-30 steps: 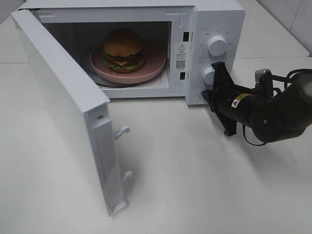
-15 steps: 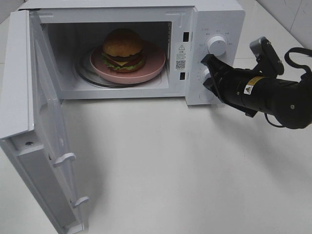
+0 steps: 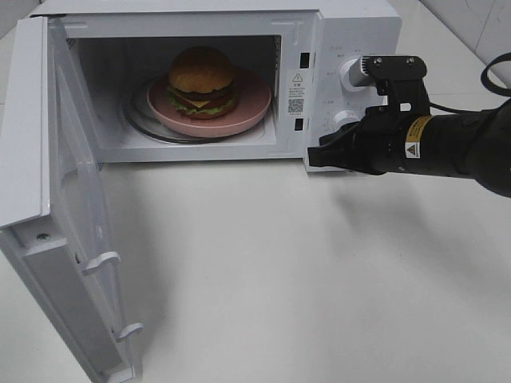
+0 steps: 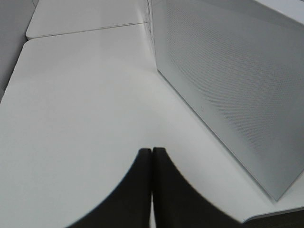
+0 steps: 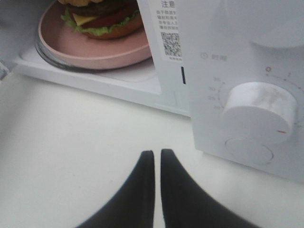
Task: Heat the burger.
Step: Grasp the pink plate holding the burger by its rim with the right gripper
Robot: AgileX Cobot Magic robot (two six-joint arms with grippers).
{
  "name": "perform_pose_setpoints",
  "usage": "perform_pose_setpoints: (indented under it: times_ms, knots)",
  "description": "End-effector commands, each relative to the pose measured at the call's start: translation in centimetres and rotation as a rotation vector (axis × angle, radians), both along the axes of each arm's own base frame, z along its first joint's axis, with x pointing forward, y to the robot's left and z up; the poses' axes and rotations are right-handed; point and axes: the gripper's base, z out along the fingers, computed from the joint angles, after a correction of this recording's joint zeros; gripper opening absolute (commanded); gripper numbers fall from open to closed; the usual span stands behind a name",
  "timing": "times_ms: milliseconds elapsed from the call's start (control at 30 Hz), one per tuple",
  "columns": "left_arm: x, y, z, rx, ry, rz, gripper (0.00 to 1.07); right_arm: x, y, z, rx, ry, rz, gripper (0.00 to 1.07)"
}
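Note:
The burger [image 3: 201, 80] sits on a pink plate [image 3: 257, 104] inside the white microwave [image 3: 351, 28], whose door [image 3: 48, 199] stands wide open to the left. My right gripper [image 3: 313, 158] hovers low in front of the control panel's lower left corner, pointing left, its fingers together and empty. The right wrist view shows those black fingertips [image 5: 147, 159] pressed side by side above the table, with the burger [image 5: 99, 14], plate [image 5: 95, 52] and lower knob [image 5: 259, 111] beyond. In the left wrist view my left gripper [image 4: 152, 151] is shut beside the microwave door's perforated outer face [image 4: 228, 80].
The open door takes up the table's left side down to the front edge. Two white knobs, the upper knob [image 3: 351, 73] and a lower knob [image 3: 345, 120], sit on the panel behind my right arm. White table [image 3: 279, 279] spreads in front of the microwave.
The door has swung further open to the left. My right arm has risen from beside the lower knob and shifted left, its gripper now pointing left across the panel's lower edge.

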Motion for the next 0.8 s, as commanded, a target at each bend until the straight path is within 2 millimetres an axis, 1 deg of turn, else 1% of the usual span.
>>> perform_pose_setpoints:
  times_ms: [33, 800]
  knots:
    - [-0.26, 0.00, 0.02, -0.009, -0.032, -0.002, 0.00, -0.30, -0.06, -0.09, -0.006, -0.018, 0.004, 0.62]
    - [-0.26, 0.00, 0.02, -0.009, -0.032, -0.002, 0.00, -0.30, -0.06, -0.09, -0.006, -0.018, 0.004, 0.62]
